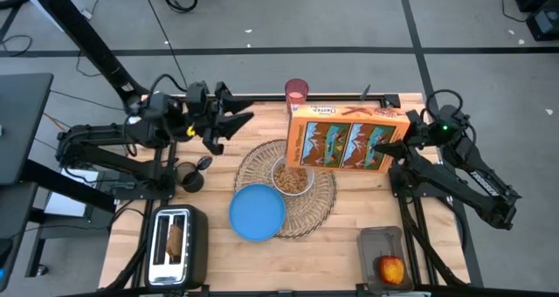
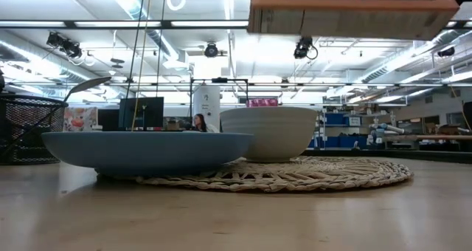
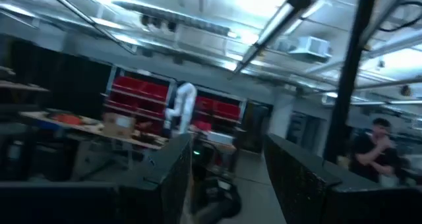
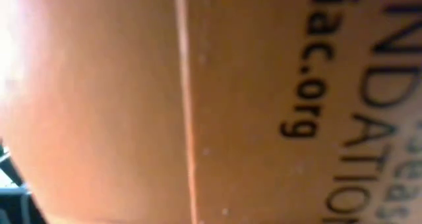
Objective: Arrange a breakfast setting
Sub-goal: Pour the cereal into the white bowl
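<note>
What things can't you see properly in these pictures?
- White bowl: in the high view the orange cereal box covers part of it.
- Cereal box: the low view's top edge cuts it off; the right wrist view shows only blurry print.
- Right hand: one finger is hidden behind the box.
- Toast slice: mostly sunk in the toaster.

floor (image 1: 349, 17): grey, dark tape lines
ceiling (image 2: 221, 7): bright strip lights
shelving (image 3: 142, 92): red bins
person (image 3: 372, 148): standing, far side
</note>
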You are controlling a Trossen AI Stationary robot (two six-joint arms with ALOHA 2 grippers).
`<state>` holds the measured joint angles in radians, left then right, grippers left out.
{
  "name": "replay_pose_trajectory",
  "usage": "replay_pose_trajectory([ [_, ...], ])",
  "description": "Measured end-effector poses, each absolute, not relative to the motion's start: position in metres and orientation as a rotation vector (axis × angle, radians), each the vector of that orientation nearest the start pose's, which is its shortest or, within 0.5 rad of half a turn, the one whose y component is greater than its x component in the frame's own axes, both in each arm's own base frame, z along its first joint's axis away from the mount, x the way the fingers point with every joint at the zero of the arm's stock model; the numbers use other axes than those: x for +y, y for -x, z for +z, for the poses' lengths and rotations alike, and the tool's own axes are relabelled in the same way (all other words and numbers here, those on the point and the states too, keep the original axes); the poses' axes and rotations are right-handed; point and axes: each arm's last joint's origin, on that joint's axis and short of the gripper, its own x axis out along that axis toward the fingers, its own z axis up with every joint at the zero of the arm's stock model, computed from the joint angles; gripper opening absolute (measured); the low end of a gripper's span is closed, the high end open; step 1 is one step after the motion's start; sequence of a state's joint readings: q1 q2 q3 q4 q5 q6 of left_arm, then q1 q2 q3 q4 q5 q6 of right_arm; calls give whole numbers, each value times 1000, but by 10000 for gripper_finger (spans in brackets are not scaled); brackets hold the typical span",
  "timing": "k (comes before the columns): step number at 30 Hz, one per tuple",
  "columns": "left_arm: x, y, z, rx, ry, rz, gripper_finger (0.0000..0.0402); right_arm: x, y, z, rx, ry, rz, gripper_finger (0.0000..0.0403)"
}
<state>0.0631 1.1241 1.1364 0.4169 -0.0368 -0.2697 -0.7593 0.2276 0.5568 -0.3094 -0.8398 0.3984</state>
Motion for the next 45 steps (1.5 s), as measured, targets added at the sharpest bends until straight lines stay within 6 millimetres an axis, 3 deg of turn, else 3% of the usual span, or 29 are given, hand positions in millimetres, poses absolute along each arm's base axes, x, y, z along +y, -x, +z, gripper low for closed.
replay_pose_trajectory([
  [10, 21, -226, 468, -489, 202, 114, 197, -24, -57, 326, -186, -328, 147, 244],
  [19, 19, -236, 456, -386, 204, 205, 197, -16, -45, 357, -489, -216, 158, 244],
  [26, 10, -272, 439, -377, 225, 218, 197, -4, -25, 380, -856, -67, 110, 244],
  [34, 0, -324, 421, -371, 239, 208, 200, 6, -9, 390, -1095, 12, 106, 244],
  [41, -1, -378, 437, -283, 253, 121, 256, 4, -12, 390, -1078, -23, 112, 244],
  [45, -2, -403, 452, -303, 166, 67, 299, 0, -16, 390, -1062, -41, 106, 244],
])
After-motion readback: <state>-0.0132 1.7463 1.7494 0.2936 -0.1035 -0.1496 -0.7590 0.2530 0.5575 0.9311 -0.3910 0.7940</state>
